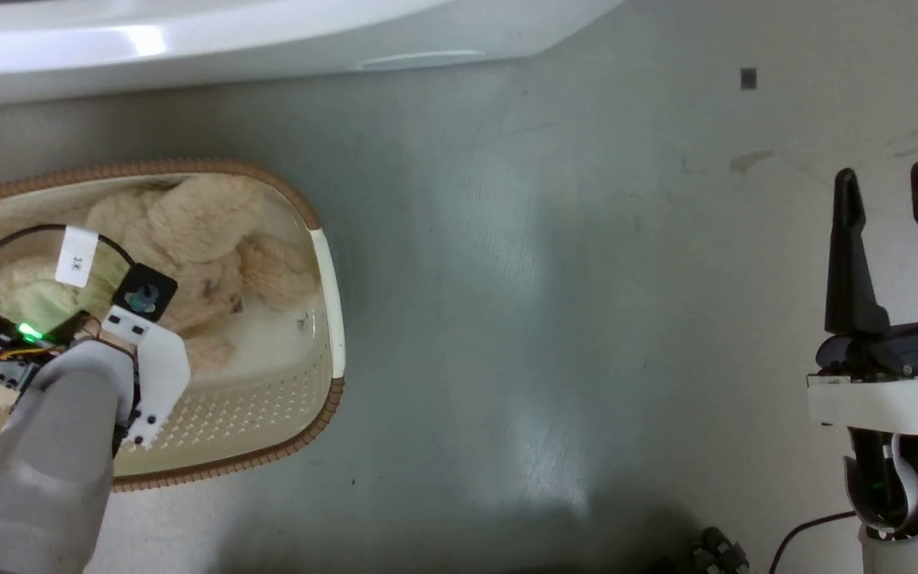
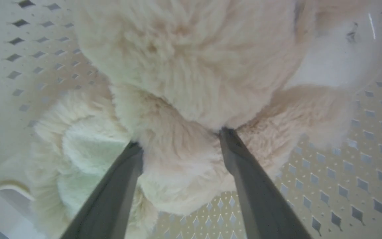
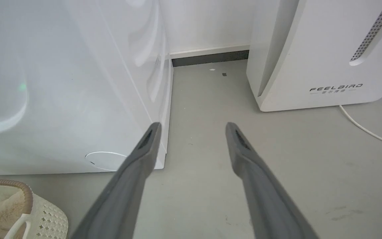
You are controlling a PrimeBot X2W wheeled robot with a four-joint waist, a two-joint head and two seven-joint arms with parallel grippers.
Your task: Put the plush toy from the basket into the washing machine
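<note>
The plush toy (image 1: pixel 196 223), cream-beige and shaggy, lies in the oval basket (image 1: pixel 331 279) at the left of the head view. My left arm reaches down into the basket, its wrist (image 1: pixel 144 319) over the toy. In the left wrist view my left gripper (image 2: pixel 181 139) is open, its two fingers set either side of a furry limb of the plush toy (image 2: pixel 191 66), tips touching the fur. My right gripper (image 1: pixel 883 179) stands open over bare floor at the right, holding nothing. The washing machine (image 1: pixel 188 40) is the white body along the top edge; its lower front (image 3: pixel 61 99) shows in the right wrist view.
A white FEELBIRD appliance (image 3: pixel 327 49) stands right of the washer, with a white cable (image 3: pixel 366 129) trailing on the floor. The grey floor (image 1: pixel 547 279) stretches between the basket and my right arm. The basket's rim (image 3: pixel 28 196) is at the right wrist view's lower left corner.
</note>
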